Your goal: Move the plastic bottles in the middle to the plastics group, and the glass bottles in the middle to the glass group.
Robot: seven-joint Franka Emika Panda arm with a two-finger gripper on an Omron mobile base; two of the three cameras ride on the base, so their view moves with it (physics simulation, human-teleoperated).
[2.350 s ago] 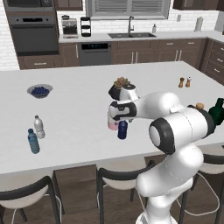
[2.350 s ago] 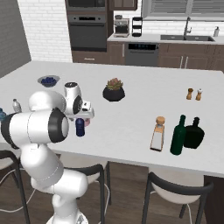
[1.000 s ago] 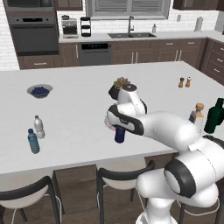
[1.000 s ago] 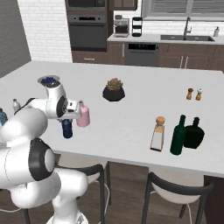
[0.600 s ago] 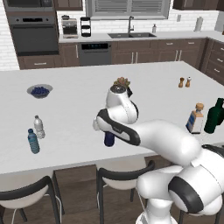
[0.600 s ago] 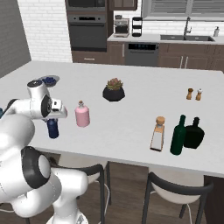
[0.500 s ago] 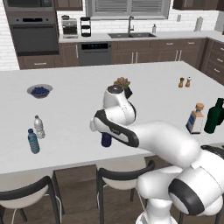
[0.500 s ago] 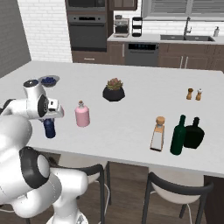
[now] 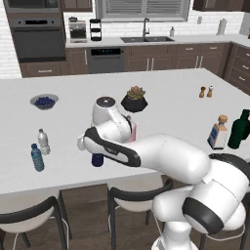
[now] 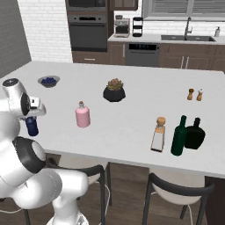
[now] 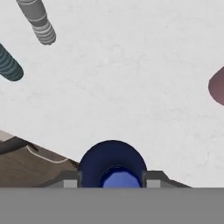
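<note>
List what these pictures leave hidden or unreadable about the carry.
- Navy bottle, left base view: the arm covers its top; whether its base touches the counter cannot be told.
- Gripper, hand view: fingers cut off by the bottom edge, though they flank the bottle.
- Pink bottle, hand view: cut by the right edge.
- Square bottle, right base view: label too small to read.

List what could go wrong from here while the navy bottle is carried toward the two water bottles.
1. The navy bottle sits close to the counter's front edge; a slip from the hand might drop it to the floor.
2. The clear water bottle and teal water bottle are slim and upright; a wide set-down may topple them.
</note>
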